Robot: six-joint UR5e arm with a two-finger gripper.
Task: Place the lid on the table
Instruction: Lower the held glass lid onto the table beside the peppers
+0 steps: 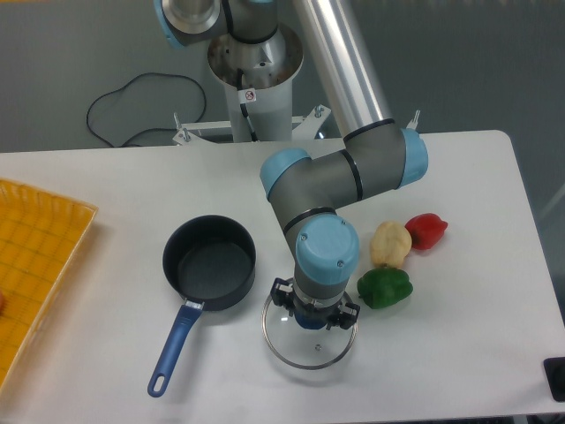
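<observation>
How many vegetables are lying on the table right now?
3, clustered right of the gripper: a green pepper nearest it, a pale yellowish one behind that, and a red pepper farthest right. The arm may hide others.

The arm's wrist covers part of the hand (314, 316), but its fingers can be made out at the lid. The far part of the lid (310, 340) is hidden under the wrist too. The yellow tray (35, 265) runs off the left edge. A dark object (556, 378) is cut by the right edge. The surface (459, 353) is cropped at the bottom.
</observation>
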